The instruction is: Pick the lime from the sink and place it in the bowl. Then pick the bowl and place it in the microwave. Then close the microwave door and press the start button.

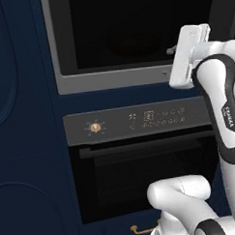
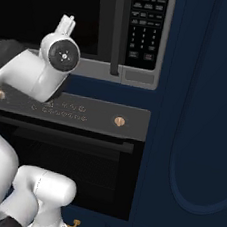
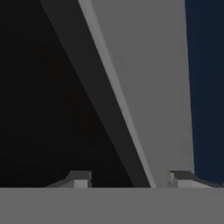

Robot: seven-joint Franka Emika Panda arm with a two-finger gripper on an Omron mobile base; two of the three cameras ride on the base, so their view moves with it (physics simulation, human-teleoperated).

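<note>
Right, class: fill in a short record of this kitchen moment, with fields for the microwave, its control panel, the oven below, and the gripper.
microwave: door shut, dark glass window, grey frame
control panel: black keypad right of the door
oven: below the microwave, strip with brass knob, bar handle
gripper: at the door's grey frame, fingers apart, nothing between them

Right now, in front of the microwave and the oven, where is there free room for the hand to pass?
Free: the navy cabinet panel right of the microwave control panel and the oven. Also the navy strip between the microwave's grey lower frame and the oven control strip. Crowded: the frame's right end, where the gripper sits close.
</note>
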